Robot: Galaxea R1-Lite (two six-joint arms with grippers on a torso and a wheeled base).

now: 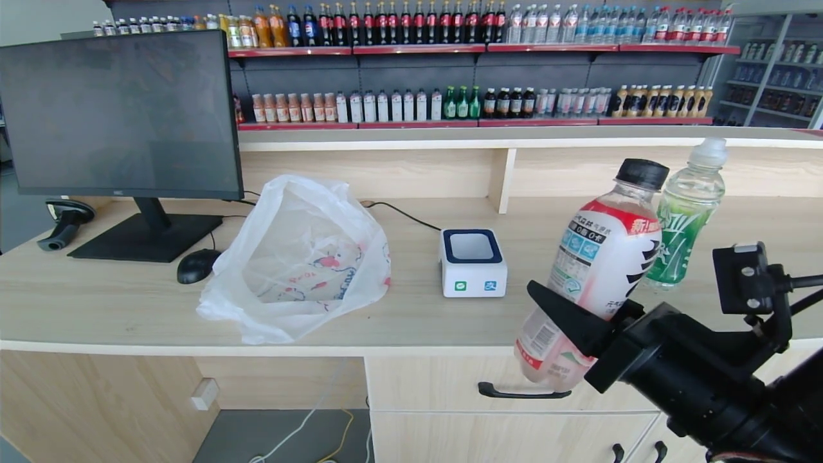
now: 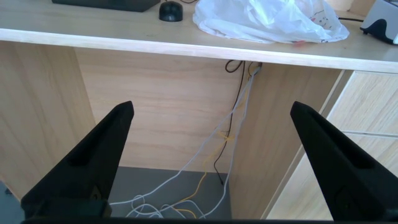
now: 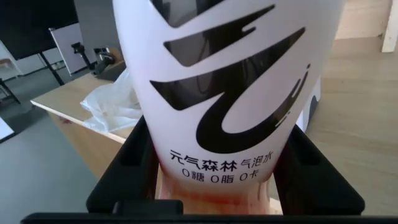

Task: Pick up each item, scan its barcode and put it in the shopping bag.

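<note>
The right gripper (image 1: 582, 325) is clamped on the lower body of a black-capped drink bottle (image 1: 601, 257), held tilted above the counter (image 1: 418, 315) edge, right of the barcode scanner (image 1: 472, 262). The shopping bag (image 1: 302, 257) lies left of the scanner. The left gripper (image 2: 211, 162) has its fingers spread apart, below counter level.

Counter (image 1: 96, 302) bears monitor (image 1: 122, 109); mouse (image 1: 198, 265); shopping bag (image 1: 302, 257); scanner (image 1: 472, 262); green bottle (image 1: 685, 218).

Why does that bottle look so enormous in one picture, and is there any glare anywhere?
Right wrist view: the bottle sits right at the lens, held in the right gripper, so it looms and bulges. Head view: even light, only a faint sheen on the monitor. Left wrist view: the bag shines brightest, white plastic catching the light.
</note>
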